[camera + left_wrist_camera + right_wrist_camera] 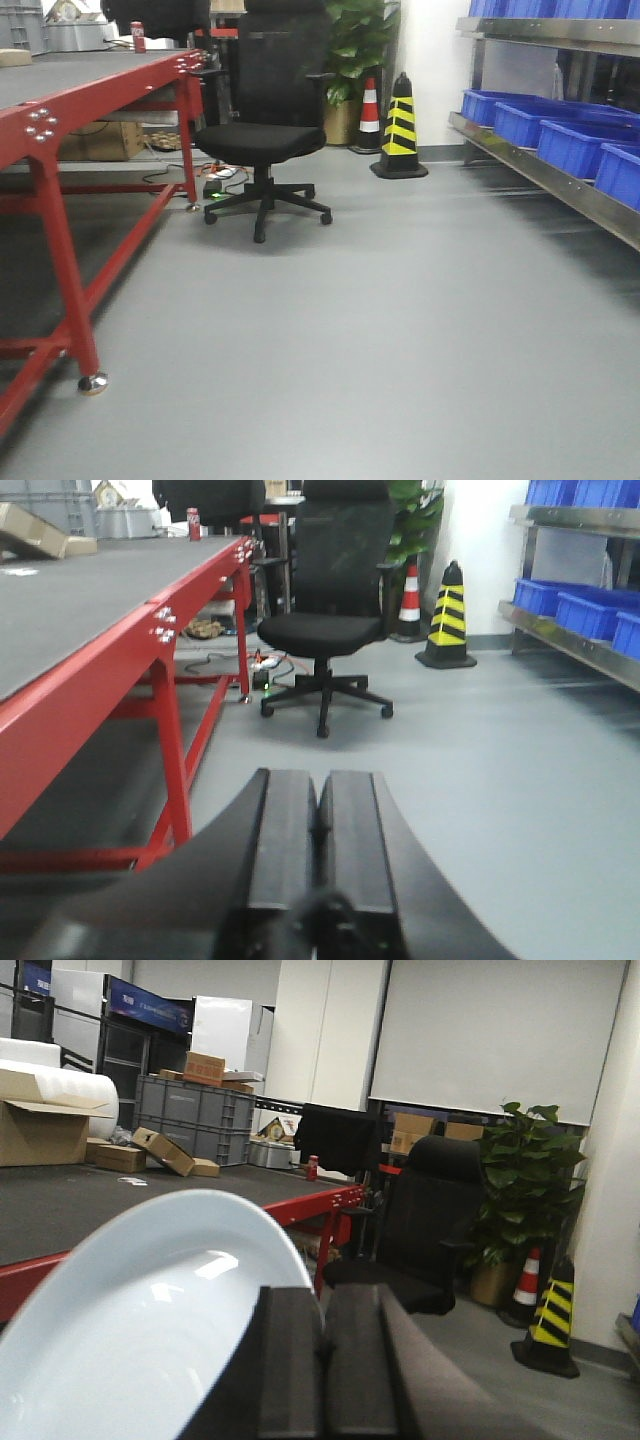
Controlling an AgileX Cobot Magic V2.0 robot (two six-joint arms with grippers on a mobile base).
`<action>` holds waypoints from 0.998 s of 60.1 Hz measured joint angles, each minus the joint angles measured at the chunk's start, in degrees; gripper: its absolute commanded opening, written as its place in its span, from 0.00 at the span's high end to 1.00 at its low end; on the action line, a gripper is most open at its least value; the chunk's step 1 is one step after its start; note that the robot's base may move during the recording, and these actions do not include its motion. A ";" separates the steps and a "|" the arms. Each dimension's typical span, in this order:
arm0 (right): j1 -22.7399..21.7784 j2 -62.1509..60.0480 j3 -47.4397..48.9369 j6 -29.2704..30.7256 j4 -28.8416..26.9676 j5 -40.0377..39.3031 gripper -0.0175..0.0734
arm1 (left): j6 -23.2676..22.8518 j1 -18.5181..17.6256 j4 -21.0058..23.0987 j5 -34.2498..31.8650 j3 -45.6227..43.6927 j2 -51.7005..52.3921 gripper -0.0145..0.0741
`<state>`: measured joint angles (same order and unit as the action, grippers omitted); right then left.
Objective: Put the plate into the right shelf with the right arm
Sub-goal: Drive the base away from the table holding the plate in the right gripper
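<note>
In the exterior front-facing view, locate the right shelf point(545, 170) along the right edge of the frame; its steel ledge carries a row of blue bins point(575, 145). The red-framed table point(100, 95) fills the left side, a black office chair point(262, 140) stands at upper centre, and a yellow-and-black cone point(400, 125) stands on the floor between the chair and the shelf. Neither gripper and no plate appears in this view. In the left wrist-mounted view, the left gripper point(320, 795) occupies the lower centre of the frame; its fingers point(285, 840) are pressed together with nothing between them. In the right wrist-mounted view, the right gripper point(322, 1305) sits at lower centre with its pads drawn close. The plate point(140, 1310) fills the lower left of the frame, tilted, and its rim runs into the seam between the pads, so read the gripper as clamped on the plate. The plate is in the air above the floor.
</note>
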<state>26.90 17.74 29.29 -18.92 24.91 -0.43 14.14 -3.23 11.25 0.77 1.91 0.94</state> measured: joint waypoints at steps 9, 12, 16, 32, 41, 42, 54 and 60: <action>0.00 0.36 0.00 0.00 0.00 -0.11 0.75 | 0.00 0.00 0.00 0.01 0.00 0.00 0.89; 0.00 0.36 0.00 0.00 0.00 -0.11 0.75 | 0.00 0.00 0.00 0.01 0.00 0.00 0.89; 0.00 0.36 -0.12 0.00 0.00 -0.11 0.75 | 0.00 0.00 0.00 0.01 0.00 0.00 0.89; 0.00 0.36 -0.48 0.00 0.00 0.00 0.75 | 0.00 0.00 0.00 0.01 0.00 0.00 0.89; 0.00 0.36 -0.48 0.00 0.00 0.00 0.75 | 0.00 0.00 0.00 0.01 0.00 0.00 0.89; 0.00 0.36 -0.48 0.00 0.00 0.00 0.75 | 0.00 0.00 0.00 0.01 0.00 0.00 0.89; 0.00 0.36 -0.48 0.00 0.00 0.00 0.75 | 0.00 0.00 0.00 0.01 0.00 0.00 0.89; 0.00 0.36 -0.48 0.00 0.00 0.00 0.75 | 0.00 0.00 0.00 0.01 0.00 0.00 0.89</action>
<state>26.90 18.10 28.80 -18.92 24.91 -0.42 14.14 -3.23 11.25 0.78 1.91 0.94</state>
